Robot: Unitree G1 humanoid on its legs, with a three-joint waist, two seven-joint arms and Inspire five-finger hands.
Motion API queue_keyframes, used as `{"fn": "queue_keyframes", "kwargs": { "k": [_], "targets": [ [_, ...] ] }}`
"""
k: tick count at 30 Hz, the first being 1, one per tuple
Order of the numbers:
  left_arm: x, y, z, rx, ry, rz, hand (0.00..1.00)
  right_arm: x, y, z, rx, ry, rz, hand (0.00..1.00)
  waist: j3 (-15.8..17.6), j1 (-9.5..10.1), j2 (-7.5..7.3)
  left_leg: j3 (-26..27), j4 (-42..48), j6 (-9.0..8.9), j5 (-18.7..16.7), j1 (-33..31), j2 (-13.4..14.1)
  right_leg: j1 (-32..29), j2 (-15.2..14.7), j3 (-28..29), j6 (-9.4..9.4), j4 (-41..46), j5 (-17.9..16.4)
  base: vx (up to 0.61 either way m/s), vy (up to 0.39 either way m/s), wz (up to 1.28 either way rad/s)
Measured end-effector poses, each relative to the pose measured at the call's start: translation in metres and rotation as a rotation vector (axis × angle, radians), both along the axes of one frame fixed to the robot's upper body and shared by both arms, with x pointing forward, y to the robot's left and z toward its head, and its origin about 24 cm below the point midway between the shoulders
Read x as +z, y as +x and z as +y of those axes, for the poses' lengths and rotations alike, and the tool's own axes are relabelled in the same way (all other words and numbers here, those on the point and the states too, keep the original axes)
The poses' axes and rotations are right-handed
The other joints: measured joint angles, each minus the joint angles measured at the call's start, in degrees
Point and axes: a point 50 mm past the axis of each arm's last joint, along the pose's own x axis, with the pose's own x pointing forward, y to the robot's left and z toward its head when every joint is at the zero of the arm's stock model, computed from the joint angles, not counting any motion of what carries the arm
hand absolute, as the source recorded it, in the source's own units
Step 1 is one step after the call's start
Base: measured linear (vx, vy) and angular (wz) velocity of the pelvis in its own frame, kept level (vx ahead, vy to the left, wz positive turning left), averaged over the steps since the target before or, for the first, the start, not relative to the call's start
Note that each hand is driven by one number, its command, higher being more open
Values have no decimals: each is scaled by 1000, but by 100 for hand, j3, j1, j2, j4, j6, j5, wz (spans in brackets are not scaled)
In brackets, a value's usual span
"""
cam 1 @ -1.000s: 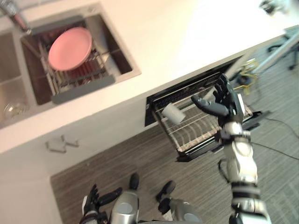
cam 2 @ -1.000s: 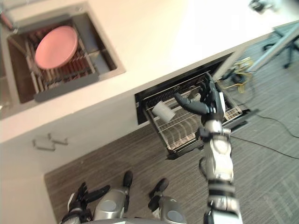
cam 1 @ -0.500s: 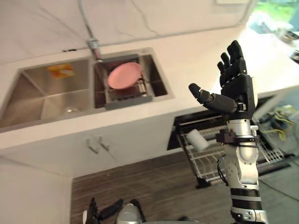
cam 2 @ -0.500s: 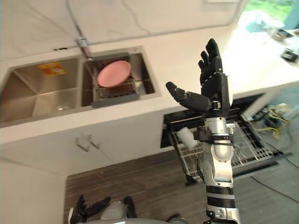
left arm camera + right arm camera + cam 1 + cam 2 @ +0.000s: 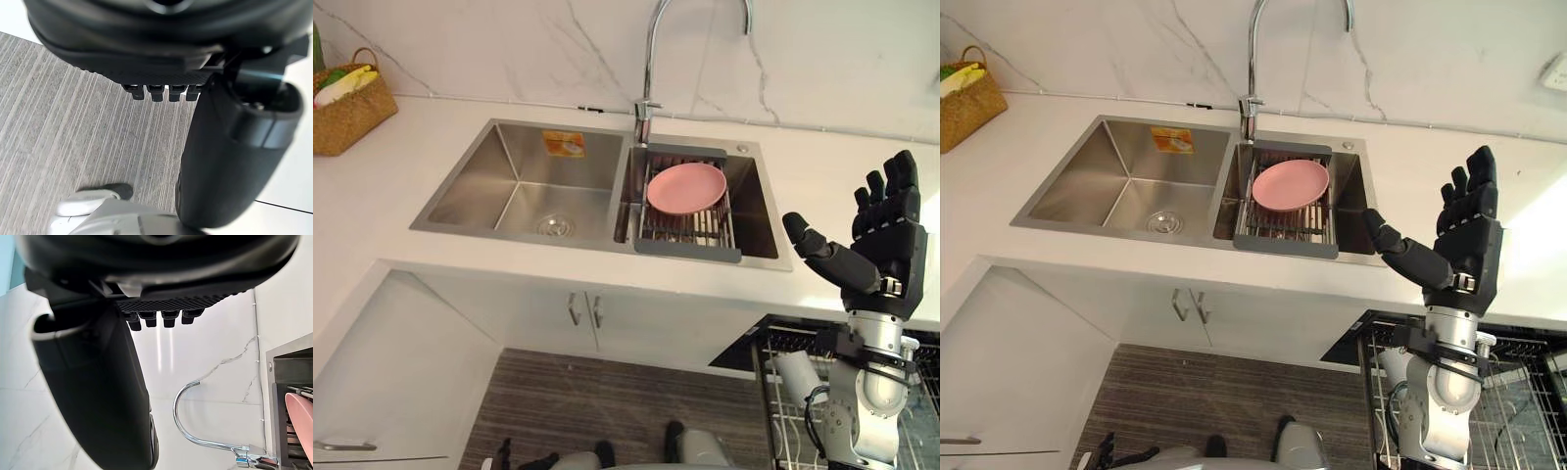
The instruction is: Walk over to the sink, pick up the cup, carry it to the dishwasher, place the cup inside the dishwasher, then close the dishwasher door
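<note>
A white cup lies on its side in the pulled-out wire rack of the open dishwasher, at the lower right below the counter. My right forearm partly hides the cup. My right hand is raised well above the rack, in front of the counter edge, fingers straight and thumb spread, holding nothing. In the right wrist view the right hand points at the marble wall. My left hand hangs low over the striped floor, relaxed and empty; the left hand also shows at the bottom edge.
A double steel sink is set in the white counter. A pink plate rests on a drying rack over its right basin, under a tall faucet. A wicker basket stands at the far left. White cabinet doors sit below.
The camera has swung, so the sink now sits square in view and the dishwasher at the lower right. My right hand stays raised and open. The cup still lies in the rack.
</note>
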Motion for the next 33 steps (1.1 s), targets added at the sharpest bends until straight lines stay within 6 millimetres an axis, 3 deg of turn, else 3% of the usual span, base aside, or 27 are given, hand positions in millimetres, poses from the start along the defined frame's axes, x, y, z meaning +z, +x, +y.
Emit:
{"fn": "queue_keyframes", "kwargs": {
  "k": [4,8,10,11,12,14,15,17,18,20,21,22,23,26,28,31,33],
  "targets": [
    [-1,0,-3,21,-6,-5,100,2,-2,2,-37,38,-19,100,-52,20,65,225,88,-106,-191,100,231,253,276,114,-69,-357,83,161,-33,-22],
    [1,4,-5,5,2,-36,100,4,-3,4,-40,50,-36,100,-64,19,86,727,825,-255,-377,-47,309,436,281,204,-58,-431,70,92,17,-12],
    [2,6,-5,34,7,-58,100,8,-4,6,-27,45,-53,100,-60,52,92,907,2015,-355,-510,-546,454,487,260,266,-80,-428,-37,37,-33,-13],
    [2,7,-6,106,-12,-86,100,13,-8,8,-15,39,-74,100,-25,40,183,971,3049,-353,-511,-976,681,523,304,266,-139,-421,-131,1,-42,-10],
    [2,6,-11,178,-37,-110,100,18,-14,10,-7,27,-93,100,20,42,384,960,3969,-246,-442,-1314,991,654,464,262,-177,-419,-228,-6,-31,-12],
    [2,-3,-17,244,-58,-115,100,21,-19,14,22,16,-107,100,-3,45,459,938,4779,-258,-115,-1589,1228,863,547,349,-267,-457,-287,77,47,-21],
    [1,-6,-18,259,-67,-116,100,23,-19,17,32,16,-116,100,-5,52,459,955,4831,-259,-230,-1594,1231,921,527,401,-281,-472,-301,139,89,-31],
    [1,-10,-19,273,-83,-112,100,30,-14,20,46,25,-165,100,6,91,439,960,4076,-285,-807,-1737,1114,980,430,645,-277,-541,-313,99,99,-39],
    [1,-11,-18,276,-84,-110,100,30,-12,21,50,28,-170,100,13,129,427,918,3865,-299,-817,-1762,1067,991,392,710,-273,-552,-315,81,160,-68],
    [-1,-23,-24,289,-100,-78,100,31,1,31,105,38,-176,100,-5,299,461,521,2444,-478,-676,-1732,804,1073,239,1166,-142,-645,-394,77,231,-99],
    [-1,-28,-26,295,-101,-66,100,30,4,33,120,40,-171,100,-26,328,495,441,2127,-460,-650,-1676,825,1100,253,1285,-89,-652,-420,124,309,-99],
    [-2,-34,-30,300,-105,-45,100,28,4,36,133,43,-159,100,-87,373,527,447,1975,-309,-271,-1595,849,1131,247,1486,2,-658,-456,210,377,-93],
    [-2,-38,-30,300,-101,-38,100,28,5,42,158,47,-156,100,-172,388,482,562,1974,-179,-143,-1589,761,1136,159,1638,94,-750,-462,228,388,-80],
    [0,-29,-17,258,-40,-48,100,29,5,47,196,31,-165,100,-297,374,247,944,1827,66,-286,-1518,466,1014,-219,1778,247,-734,-460,239,363,-42],
    [1,-23,-16,216,-15,-57,100,29,6,48,219,22,-169,100,-324,378,242,1083,1800,232,-373,-1402,361,1031,-319,1770,291,-657,-418,173,187,-27],
    [2,-16,-13,149,13,-58,100,28,7,50,239,31,-166,100,-340,351,229,1180,1518,282,-439,-1101,231,819,-395,1738,507,-76,-397,228,150,-19],
    [1,-17,-12,106,30,-36,100,19,13,50,248,44,-128,100,-356,273,241,1134,1113,290,-329,-696,218,408,-366,1457,482,1004,-515,185,44,11]
  ]
}}
